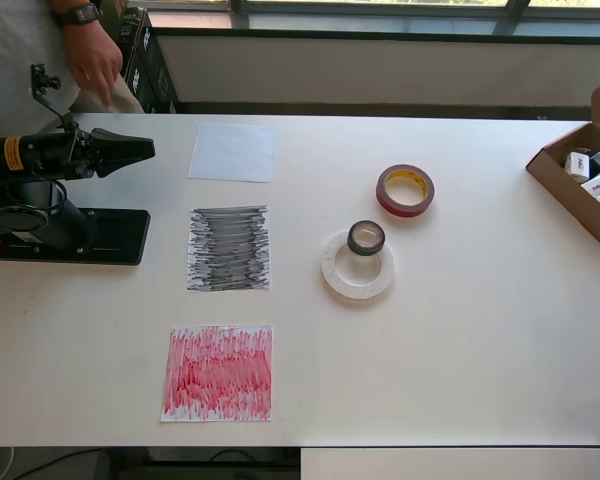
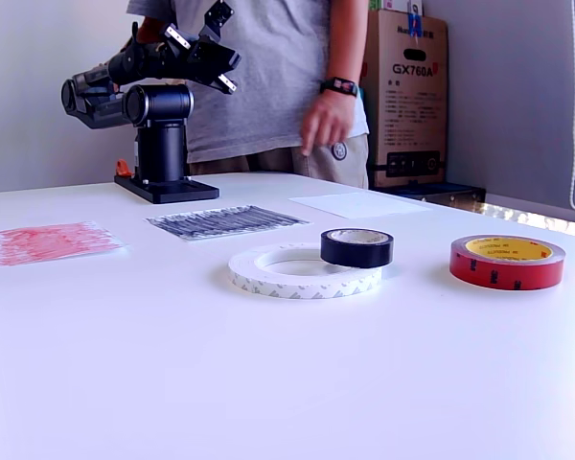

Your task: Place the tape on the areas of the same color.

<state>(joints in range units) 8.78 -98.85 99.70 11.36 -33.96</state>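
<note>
While parked above its base with black tool [image 1: 140,150] shut and empty, reach for small black-grey tape roll [image 1: 366,238] resting on wide white tape ring [image 1: 357,266]; lift straight, leaving ring unmoved

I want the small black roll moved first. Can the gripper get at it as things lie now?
Probably yes. The black roll sits on the rim of the white ring, its top uncovered, with nothing standing between it and the gripper, folded back near the base. Whether the arm reaches that far is unclear.

Cardboard box [image 1: 577,185], white table [image 1: 460,380]
</note>
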